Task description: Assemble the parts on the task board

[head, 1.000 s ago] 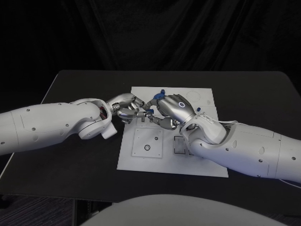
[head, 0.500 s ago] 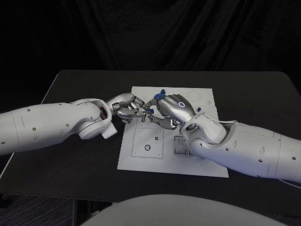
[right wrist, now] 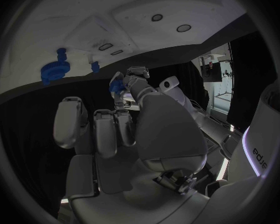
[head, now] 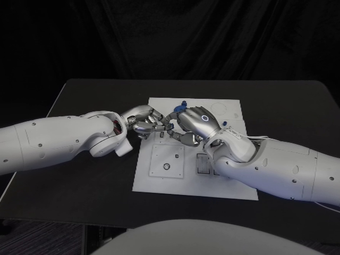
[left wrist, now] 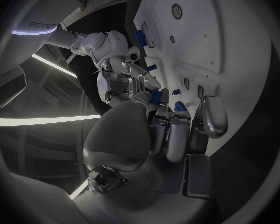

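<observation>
The white task board [head: 187, 171] lies in the middle of the table. My left hand [head: 143, 121] hovers over its far left part and has a small blue part [left wrist: 155, 98] next to its fingertips; the right wrist view shows that blue part [right wrist: 117, 86] too. My right hand [head: 193, 121] is close opposite, almost touching the left hand. The right hand's fingers [right wrist: 105, 127] reach out side by side most likely with something between them. A blue gear-like part [right wrist: 53, 70] stands on the board's far edge [head: 183, 104], with a smaller blue part [right wrist: 95, 65] beside it.
The board carries round holes [head: 167, 166] and rectangular slots [head: 203, 163] in its near half, partly under my right forearm [head: 277, 167]. Black table [head: 78, 180] stretches out left of the board, and my left forearm [head: 48, 143] lies over it.
The left hand has stayed in place, close to the right hand. The arms and the board stay where they were.
</observation>
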You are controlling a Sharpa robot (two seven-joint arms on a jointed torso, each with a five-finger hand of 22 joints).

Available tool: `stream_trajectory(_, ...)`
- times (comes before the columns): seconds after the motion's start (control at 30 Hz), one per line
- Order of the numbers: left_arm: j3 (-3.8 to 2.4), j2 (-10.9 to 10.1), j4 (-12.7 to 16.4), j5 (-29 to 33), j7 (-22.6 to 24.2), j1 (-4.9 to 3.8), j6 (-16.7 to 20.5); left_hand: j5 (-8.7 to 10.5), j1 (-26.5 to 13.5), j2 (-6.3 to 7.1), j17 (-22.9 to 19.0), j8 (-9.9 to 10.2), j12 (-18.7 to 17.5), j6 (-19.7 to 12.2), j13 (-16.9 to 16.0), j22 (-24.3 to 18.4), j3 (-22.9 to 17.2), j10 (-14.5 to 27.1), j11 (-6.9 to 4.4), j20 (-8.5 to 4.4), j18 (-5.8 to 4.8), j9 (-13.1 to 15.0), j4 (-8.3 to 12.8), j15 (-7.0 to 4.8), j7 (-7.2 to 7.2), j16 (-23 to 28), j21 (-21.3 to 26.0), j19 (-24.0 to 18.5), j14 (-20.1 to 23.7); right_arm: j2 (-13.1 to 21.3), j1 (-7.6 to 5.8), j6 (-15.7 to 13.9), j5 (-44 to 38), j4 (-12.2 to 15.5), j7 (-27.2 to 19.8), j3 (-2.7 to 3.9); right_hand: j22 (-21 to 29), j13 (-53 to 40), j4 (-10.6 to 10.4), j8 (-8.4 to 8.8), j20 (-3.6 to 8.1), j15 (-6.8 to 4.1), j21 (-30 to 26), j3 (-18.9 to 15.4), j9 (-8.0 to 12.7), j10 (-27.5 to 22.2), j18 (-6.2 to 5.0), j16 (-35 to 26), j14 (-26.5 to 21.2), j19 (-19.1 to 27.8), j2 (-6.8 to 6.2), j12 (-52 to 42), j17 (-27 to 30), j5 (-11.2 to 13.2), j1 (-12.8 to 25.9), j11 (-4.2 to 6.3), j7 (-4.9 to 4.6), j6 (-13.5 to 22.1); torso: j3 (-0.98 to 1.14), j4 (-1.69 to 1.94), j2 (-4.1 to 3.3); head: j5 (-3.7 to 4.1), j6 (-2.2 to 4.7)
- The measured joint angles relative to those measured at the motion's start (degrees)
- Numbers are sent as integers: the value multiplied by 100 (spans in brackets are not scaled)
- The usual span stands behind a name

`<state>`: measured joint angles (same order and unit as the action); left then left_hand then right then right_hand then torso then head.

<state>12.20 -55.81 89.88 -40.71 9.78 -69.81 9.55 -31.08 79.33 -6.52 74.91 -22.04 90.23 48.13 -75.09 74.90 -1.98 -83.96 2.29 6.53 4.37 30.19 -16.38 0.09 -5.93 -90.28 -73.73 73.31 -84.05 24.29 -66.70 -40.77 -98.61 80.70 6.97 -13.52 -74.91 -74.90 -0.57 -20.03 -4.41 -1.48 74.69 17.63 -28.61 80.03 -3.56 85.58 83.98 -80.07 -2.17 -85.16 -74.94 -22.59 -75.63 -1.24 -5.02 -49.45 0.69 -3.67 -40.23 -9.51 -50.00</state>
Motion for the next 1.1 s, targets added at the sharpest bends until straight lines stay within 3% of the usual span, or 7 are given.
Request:
stream_trajectory(0.27, -2, 28, -23, 2, 10, 0, -36, -557, 352, 225, 0, -54, 0, 62, 6, 4, -479, 0, 0, -19, 0, -40, 58, -29, -1, 0, 43, -19, 10, -1, 0, 33, 0, 2, 0, 0, 0, 0, -7, -27, 0, 0, 0, -7, -1, 0, 1, 0, 0, 42, -1, 20, 1, 6, 0, 0, -2, 3, 1, 0, 1, -5, 0)
stream_trajectory(0.5, -4, 41, -37, 3, 9, 1, -52, -644, 554, 418, 0, -170, 0, 92, 9, 4, -514, 0, 0, -40, 0, -46, 25, -29, -31, 0, 43, 2, 10, 3, 0, 49, -3, 8, 0, -2, 0, 0, -40, -38, -10, 0, -37, 26, -58, -44, 1, 0, 0, 52, -2, 31, 1, 181, 1, -43, -68, 93, 1, 1, 1, -8, 0)
stream_trajectory(0.63, -10, 56, -39, 5, 10, 0, -55, -644, 624, 462, 0, -219, 0, 102, 9, 4, -534, -13, -12, -40, 0, -20, 20, -29, -41, 0, 43, 2, 10, 11, 0, 74, -5, 9, 0, -9, 0, -5, -117, 362, -50, 10, -82, 44, -1609, -119, 1, -37, 2, 92, -19, 70, 1, 403, 17, -120, -163, 279, 1, 1, 2, -9, 0)
stream_trajectory(0.7, -12, 59, -41, 6, 8, 0, -54, -649, 631, 469, 0, -236, 0, 102, 9, 4, -535, -18, -18, -40, 0, 9, 19, -29, -42, 0, 42, 2, 10, 24, 1, 84, -5, 10, 0, -12, 0, -4, -201, 603, -97, 83, -148, 59, -1775, -243, 1, -60, 3, 139, -56, 156, 1, 521, 59, -195, -234, 441, 1, 1, 2, -9, 0)
stream_trajectory(0.83, -7, 72, -50, 6, -2, 0, -54, -650, 639, 477, 0, -238, 0, 103, 8, 3, -535, -18, -18, -60, 0, 11, 19, -29, -43, 0, 42, 23, 10, 96, 1, 85, -5, 40, 0, -7, 0, 105, -378, 1499, -172, 118, -393, -29, -939, -799, -96, -173, -55, 263, -155, 523, 2, 977, 174, -188, -326, 1207, 1, 1, 1, -9, 0)
stream_trajectory(0.9, -6, 84, -47, 6, -8, 1, -53, -650, 639, 477, 0, -238, 1, 103, 8, 3, -535, -18, -18, -60, 0, 12, 19, -40, -43, 0, 42, 23, -1, 155, 1, 74, -5, 80, -1, -6, 0, 236, -454, 1623, -144, 94, -506, -105, -647, -965, -96, -212, -113, 319, -191, 638, 2, 1153, 210, -164, -293, 1601, 1, 1, 1, -19, 0)
stream_trajectory(1.1, -7, 96, -51, 4, -66, 1, -27, -650, 622, 493, 0, -269, 1, 105, 6, 3, -535, -18, -18, -62, 0, 14, 19, -50, -44, 0, 14, 25, -10, 550, -31, 2, -2, 385, -8, -6, 0, 549, -806, 1737, -92, 34, -842, -457, 1052, -1379, -95, -368, -273, 502, -343, 881, 2, 1492, 127, -78, -170, 3307, 3, 1, 2, -44, 0)
